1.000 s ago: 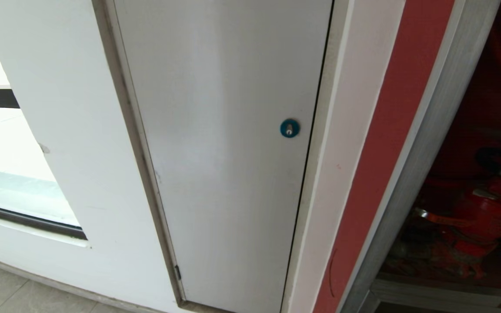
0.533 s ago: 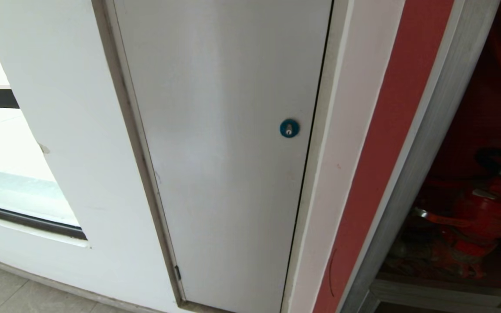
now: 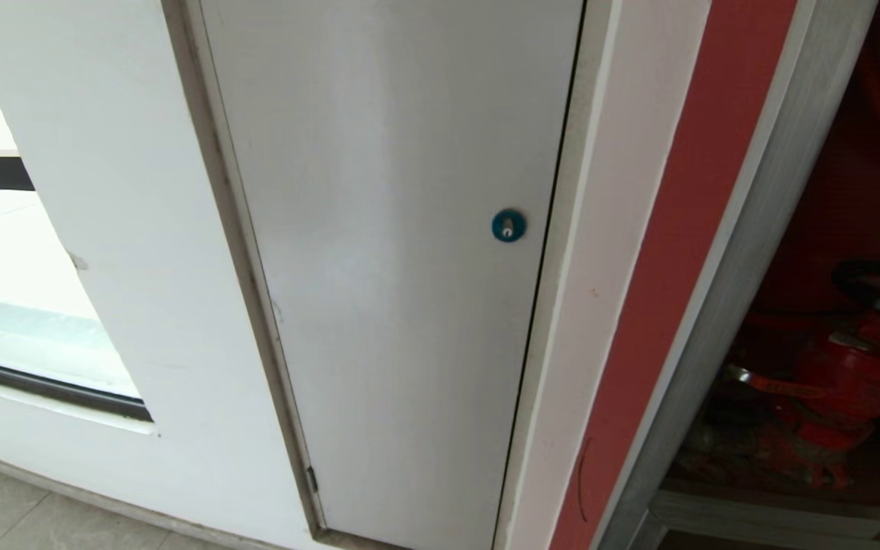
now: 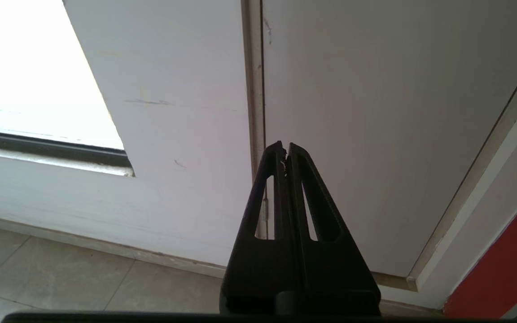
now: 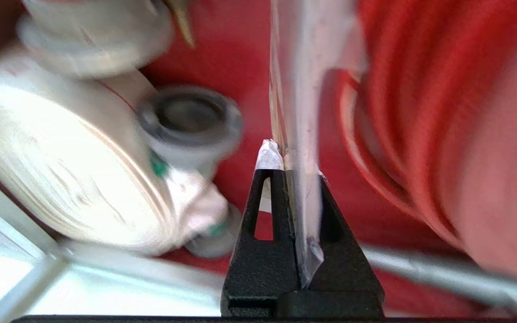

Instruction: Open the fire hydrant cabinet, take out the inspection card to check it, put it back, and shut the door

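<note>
We find the right hand (image 5: pixel 292 172) clamped on the inspection card (image 5: pixel 301 89) edge-on inside the fire hydrant cabinet (image 5: pixel 240 49), the left hand (image 4: pixel 284 150) together and idle; thin, slippery laminate, best pinched by its margin.

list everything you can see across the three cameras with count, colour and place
plain white narrow door: one, white, middle of the head view
round blue lock: one, blue, near that door's right edge
window: one, bright, dark sill, far left
floor tiles: several, beige, below the wall
red strip: one, red, right of the white door
fire hydrant cabinet's silver metal frame: one, silver, right side, cabinet open
red valve: one, red, low inside the cabinet
white rolled hose: one, white, inside the cabinet
red hose reel: one, red, inside the cabinet
clear laminated inspection card: one, edge-on, inside the cabinet
left tool: black, shut, empty, before the white door
right tool: black, shut on the card
</note>
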You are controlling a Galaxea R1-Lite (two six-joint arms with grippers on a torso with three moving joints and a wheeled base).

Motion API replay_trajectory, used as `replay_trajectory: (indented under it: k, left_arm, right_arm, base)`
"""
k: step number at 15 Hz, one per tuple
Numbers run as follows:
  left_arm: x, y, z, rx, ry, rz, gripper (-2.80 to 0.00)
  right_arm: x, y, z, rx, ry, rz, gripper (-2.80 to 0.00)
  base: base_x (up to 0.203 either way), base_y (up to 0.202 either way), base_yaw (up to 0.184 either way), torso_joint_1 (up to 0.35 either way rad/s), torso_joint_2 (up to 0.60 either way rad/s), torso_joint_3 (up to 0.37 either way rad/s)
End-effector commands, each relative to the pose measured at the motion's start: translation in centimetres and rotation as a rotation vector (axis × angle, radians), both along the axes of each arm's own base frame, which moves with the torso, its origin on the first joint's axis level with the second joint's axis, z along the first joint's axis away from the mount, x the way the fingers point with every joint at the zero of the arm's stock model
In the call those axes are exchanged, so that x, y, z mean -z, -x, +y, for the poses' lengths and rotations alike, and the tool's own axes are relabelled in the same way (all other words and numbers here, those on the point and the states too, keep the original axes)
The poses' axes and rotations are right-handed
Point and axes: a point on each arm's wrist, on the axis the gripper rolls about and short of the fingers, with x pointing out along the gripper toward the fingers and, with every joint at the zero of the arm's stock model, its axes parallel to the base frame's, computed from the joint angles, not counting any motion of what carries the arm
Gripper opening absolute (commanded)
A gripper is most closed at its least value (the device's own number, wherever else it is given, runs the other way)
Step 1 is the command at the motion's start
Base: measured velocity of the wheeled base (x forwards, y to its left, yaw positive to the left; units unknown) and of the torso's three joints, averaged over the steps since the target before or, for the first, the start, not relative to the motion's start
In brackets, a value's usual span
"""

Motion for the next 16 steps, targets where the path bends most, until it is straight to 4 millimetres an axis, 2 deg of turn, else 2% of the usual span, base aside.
replay_trajectory:
  k: [1, 5, 8, 13, 16]
  left_arm:
    - [0.2, -0.1, 0.0, 0.000, 0.000, 0.008, -2.80]
    - [0.2, -0.1, 0.0, 0.000, 0.000, 0.008, -2.80]
    - [0.2, -0.1, 0.0, 0.000, 0.000, 0.008, -2.80]
    - [0.2, -0.1, 0.0, 0.000, 0.000, 0.008, -2.80]
    - [0.2, -0.1, 0.0, 0.000, 0.000, 0.008, -2.80]
  right_arm:
    - [-1.0, 1.7, 0.9, -0.011, 0.056, -0.034, -2.80]
    - [-1.5, 3.8, 1.9, -0.035, 0.070, -0.063, -2.80]
    - [-1.4, 4.6, 2.7, -0.073, 0.027, -0.075, -2.80]
    - [-0.5, 4.7, 4.4, -0.104, -0.250, -0.073, -2.80]
    - [0.2, 4.6, 3.4, -0.099, -0.410, -0.068, -2.80]
  base:
    - [0.000, 0.000, 0.000, 0.000, 0.00, 0.000]
    - [0.000, 0.000, 0.000, 0.000, 0.00, 0.000]
    - [0.000, 0.000, 0.000, 0.000, 0.00, 0.000]
    - [0.000, 0.000, 0.000, 0.000, 0.00, 0.000]
    - [0.000, 0.000, 0.000, 0.000, 0.00, 0.000]
